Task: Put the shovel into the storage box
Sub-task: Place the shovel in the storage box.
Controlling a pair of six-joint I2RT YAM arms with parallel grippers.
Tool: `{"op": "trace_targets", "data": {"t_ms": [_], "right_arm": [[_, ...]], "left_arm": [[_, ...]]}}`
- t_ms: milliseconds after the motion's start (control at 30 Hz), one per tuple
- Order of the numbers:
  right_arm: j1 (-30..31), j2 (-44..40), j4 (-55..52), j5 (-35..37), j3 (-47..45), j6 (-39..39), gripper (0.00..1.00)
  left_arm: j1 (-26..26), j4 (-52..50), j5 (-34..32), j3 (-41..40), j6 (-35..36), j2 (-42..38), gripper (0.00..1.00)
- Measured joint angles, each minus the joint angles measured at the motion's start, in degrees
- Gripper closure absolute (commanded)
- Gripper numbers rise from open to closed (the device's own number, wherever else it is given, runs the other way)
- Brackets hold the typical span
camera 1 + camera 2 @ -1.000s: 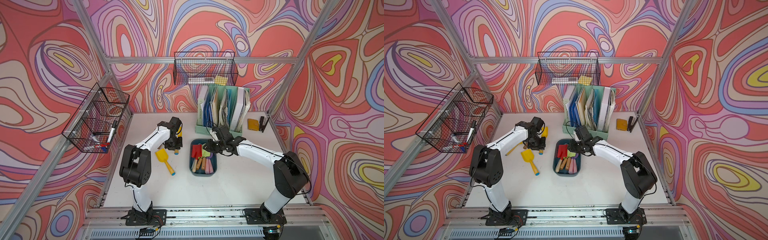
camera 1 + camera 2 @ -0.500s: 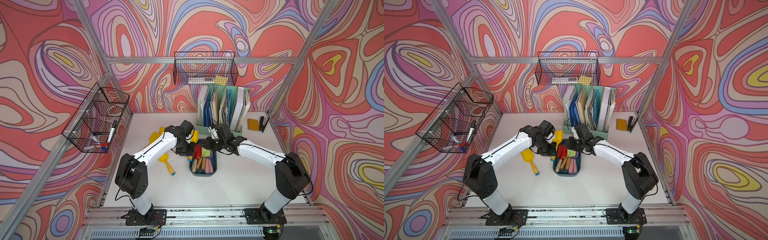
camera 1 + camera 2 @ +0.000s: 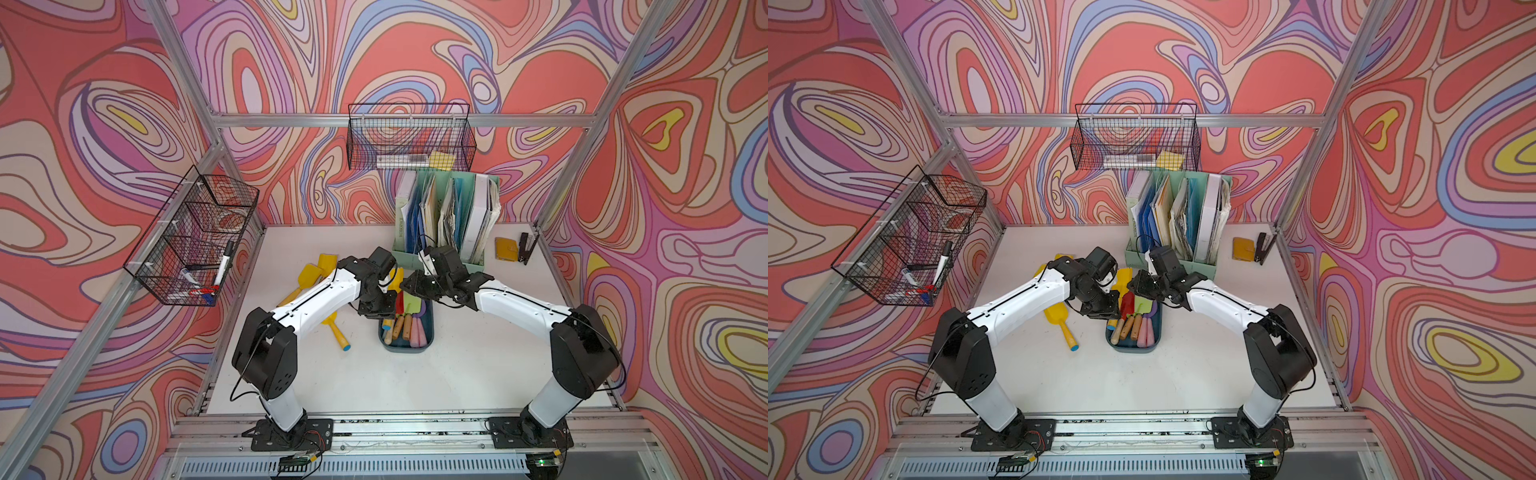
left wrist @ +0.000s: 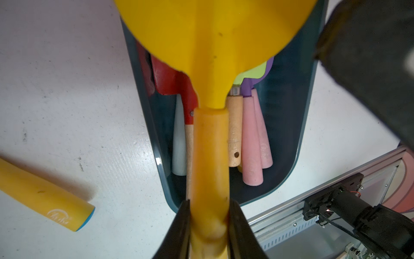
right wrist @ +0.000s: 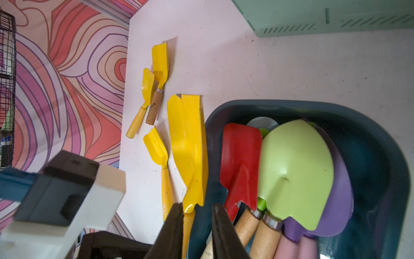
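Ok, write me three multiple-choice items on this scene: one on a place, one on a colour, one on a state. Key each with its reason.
1. Where does the blue-tipped shovel lie?
A. On the table, beside the storage box
B. Inside the box
C. In a wire basket

2. What colour is the held shovel?
A. Red
B. Yellow
C. Purple

3. What state is the left end effector in?
A. Wide open and empty
B. Shut on a folder
C. Shut on the held shovel's handle

Key:
1 A: in both top views it rests on the bare tabletop, outside the box.
2 B: blade and handle are both yellow in the left wrist view.
3 C: the black fingers clamp the handle from both sides.
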Motion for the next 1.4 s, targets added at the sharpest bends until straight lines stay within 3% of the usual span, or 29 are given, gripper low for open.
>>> {"op": "trace_targets", "data": {"t_ms": [733, 1033, 1133, 1200, 1300, 1400], "right_arm": [[0.6, 4.0, 0.2, 2.3, 2.6, 0.5, 0.82], [0.7, 4.1, -0.7, 3.3, 2.6, 0.1, 1.0], [0.7, 4.1, -1.2, 3.5, 2.6, -0.2, 1.0], [0.7, 4.1, -1.2, 3.6, 2.6, -0.2, 1.0], [0.7, 4.1, -1.2, 3.7, 2.6, -0.2, 1.0], [0.7, 4.1, -1.1, 3.6, 2.6, 0.2, 1.0]], "left_arm": [[-1.0, 0.0, 0.6, 0.0, -1.3, 0.0, 0.94], [-1.2, -0.2, 0.3, 0.0, -1.3, 0.0, 0.94], [-1.3, -0.4, 0.2, 0.1, -1.2, 0.0, 0.93], [-1.3, -0.5, 0.1, 0.2, -1.2, 0.0, 0.85], [-1.3, -0.6, 0.0, 0.3, -1.1, 0.0, 0.49], [-1.4, -0.5, 0.3, 0.7, -1.0, 0.0, 0.26]]}}
